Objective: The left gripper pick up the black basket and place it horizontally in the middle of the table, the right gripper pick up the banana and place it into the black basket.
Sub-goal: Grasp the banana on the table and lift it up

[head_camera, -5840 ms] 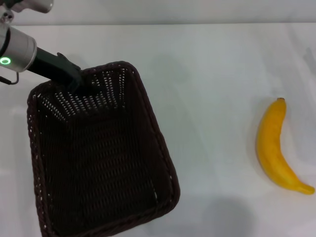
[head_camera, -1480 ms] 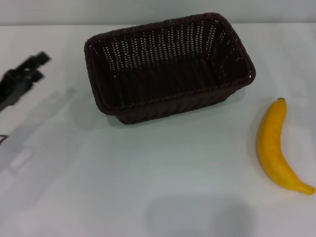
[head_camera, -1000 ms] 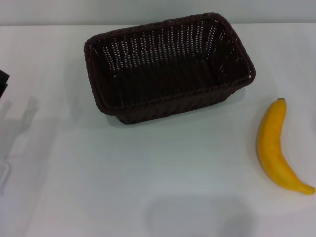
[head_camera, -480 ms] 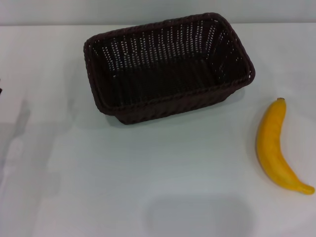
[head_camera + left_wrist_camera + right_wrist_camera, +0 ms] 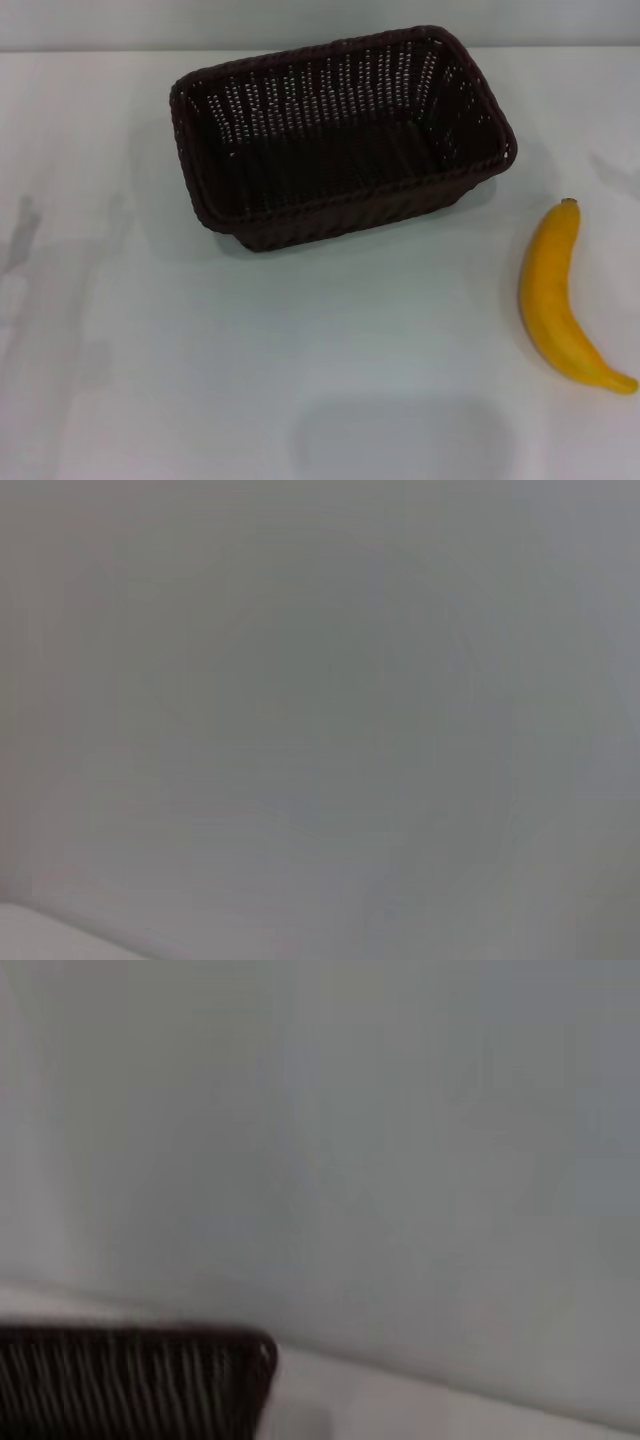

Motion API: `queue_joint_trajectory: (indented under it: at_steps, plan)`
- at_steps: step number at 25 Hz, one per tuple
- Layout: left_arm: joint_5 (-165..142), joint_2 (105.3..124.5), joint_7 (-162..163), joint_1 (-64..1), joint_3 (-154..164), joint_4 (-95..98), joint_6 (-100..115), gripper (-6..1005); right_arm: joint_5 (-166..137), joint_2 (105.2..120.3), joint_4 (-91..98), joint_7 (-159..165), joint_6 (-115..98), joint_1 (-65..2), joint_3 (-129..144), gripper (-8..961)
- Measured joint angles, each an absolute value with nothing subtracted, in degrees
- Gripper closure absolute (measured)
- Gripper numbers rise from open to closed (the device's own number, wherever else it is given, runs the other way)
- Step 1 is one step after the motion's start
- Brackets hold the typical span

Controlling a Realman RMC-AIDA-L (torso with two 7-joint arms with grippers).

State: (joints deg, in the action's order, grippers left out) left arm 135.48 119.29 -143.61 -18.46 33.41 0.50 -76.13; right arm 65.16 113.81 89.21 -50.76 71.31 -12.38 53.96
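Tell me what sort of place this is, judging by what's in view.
Probably a lab or test bench staged for a robot, not a lived-in kitchen: a plain white table holds only a black basket and one banana lying apart from it, with a blank pale wall behind. Neither pincer is in view.

Pale grey wall [image 5: 320,22] behind.

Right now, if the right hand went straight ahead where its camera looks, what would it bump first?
Probably nothing nearby: its wrist view is mostly bare grey background. The black basket only shows at that view's edge, so likely off the line, though depth is unclear.
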Motion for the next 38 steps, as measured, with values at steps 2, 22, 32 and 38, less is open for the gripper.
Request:
queue_joint_trajectory:
  at_steps: [2, 22, 32, 38]
  plan:
    - [136.72, 119.33, -143.63, -19.15, 33.40, 0.48, -74.36, 179, 57.78, 114.72, 97.62, -44.44, 71.99, -11.06, 58.49, 98]
    - [141.80, 119.21, -143.70, -20.40, 33.40, 0.46, -72.97, 183, 31.26, 115.00, 114.97, -12.67, 91.98, -16.92, 94.68, 149]
    - [142.35, 119.17, -143.70, -22.30, 33.40, 0.51, -72.76, 183, 24.70, 115.11, 109.02, -7.88, 90.56, -17.06, 102.61, 175]
    - [142.55, 119.12, -143.59, -22.36, 33.40, 2.49, -70.69, 183, 24.61, 115.14, 104.17, -6.08, 88.76, -17.05, 104.42, 190]
